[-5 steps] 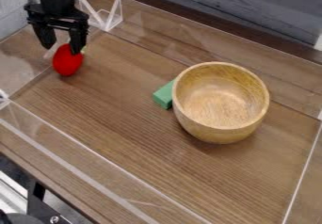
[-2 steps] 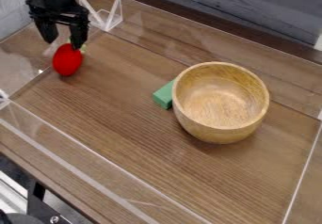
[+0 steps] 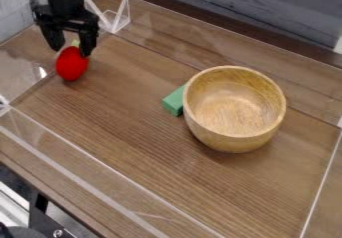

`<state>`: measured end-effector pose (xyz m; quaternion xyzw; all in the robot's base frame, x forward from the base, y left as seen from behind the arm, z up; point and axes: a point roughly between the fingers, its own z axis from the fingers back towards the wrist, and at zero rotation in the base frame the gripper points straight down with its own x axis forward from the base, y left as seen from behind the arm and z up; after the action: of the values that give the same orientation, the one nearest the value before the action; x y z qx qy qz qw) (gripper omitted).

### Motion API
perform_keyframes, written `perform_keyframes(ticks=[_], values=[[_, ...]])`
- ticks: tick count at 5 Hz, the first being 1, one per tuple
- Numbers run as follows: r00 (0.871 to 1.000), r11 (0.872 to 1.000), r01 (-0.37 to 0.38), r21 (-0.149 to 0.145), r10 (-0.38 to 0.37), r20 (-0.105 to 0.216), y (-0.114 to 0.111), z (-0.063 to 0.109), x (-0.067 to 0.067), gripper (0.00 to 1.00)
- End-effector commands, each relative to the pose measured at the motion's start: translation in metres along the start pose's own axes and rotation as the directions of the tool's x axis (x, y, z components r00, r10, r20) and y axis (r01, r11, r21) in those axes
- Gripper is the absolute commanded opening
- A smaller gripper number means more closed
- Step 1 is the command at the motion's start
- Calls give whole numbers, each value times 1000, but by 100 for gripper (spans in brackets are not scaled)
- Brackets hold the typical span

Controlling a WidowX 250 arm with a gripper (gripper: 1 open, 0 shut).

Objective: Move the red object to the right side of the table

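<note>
Nothing much shifts across the last second: end effector (image 3: 70, 44) sits in practically the same spot at the far left of the bench (image 3: 147, 172), maybe a hair higher in the picture than a second ago, and the red object (image 3: 71, 66) stays where it was. Fingers are spread wide, pointing down, tips just above the top of the red object and straddling it; nothing is clamped, and I can't tell from this angle whether a tip touches the toy. Red object rests on the wood near the far-left corner, close to the clear side wall (image 3: 27, 67). Moving right: green block (image 3: 174, 102) lies flat mid-bench, touching or just beside the left flank of the wooden bowl (image 3: 235, 107), which stands upright and empty, right of centre. Read: task hasn't started in any real sense, the toy is still on the wrong side. Hover looks like pre-grasp alignment. Next move likely needs a short drop and a close on the toy's body, then a lift clear of the block and bowl on the way to open wood at the right. Risk: rounded shape could squirt out of the fingers.
</note>
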<state>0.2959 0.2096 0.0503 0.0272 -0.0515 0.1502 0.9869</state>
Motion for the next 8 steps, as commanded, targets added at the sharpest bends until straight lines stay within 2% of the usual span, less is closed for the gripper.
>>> perform_keyframes(ticks=[1,2,3,4,5,6,7,8], values=[[998,999,-42,24,41,45,0,5,7,100],[998,998,-49,24,48,42,1,3,6,0],[997,1000,-31,0,31,66,-4,37,4,0],[996,1000,3,-30,0,88,-20,71,0,0],[995,998,35,-59,-29,94,-62,80,-12,0],[992,993,91,-75,-84,89,-109,76,-29,0],[984,982,171,-86,-164,75,-155,71,-53,0],[966,962,254,-97,-248,69,-198,69,-81,0]])
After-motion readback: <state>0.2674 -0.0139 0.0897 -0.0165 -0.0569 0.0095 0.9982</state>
